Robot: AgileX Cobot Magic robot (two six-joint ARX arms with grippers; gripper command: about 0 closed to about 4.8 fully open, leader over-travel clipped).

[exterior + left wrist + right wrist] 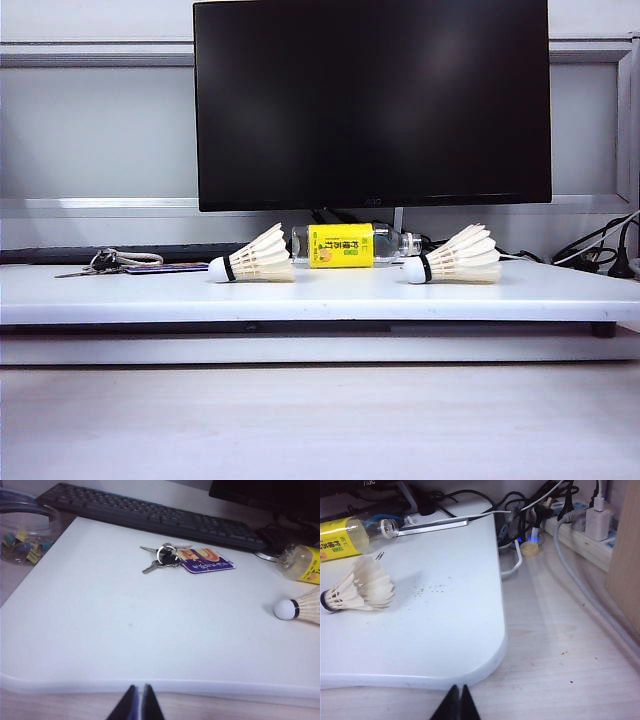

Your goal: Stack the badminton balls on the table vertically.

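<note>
Left gripper: jaws closed tight, holding nothing, off the table's front edge.
Right gripper: closed, empty, off its front corner.
Badminton balls: lying apart.

Two cream-white feather badminton balls lie on their sides on the wide white table, well apart. The left ball and the right ball both point their round white tips left. Between them, just behind, lies a clear bottle with a yellow label. A big black screen stands behind. Some keys rest far left. No pincer shows.
</note>
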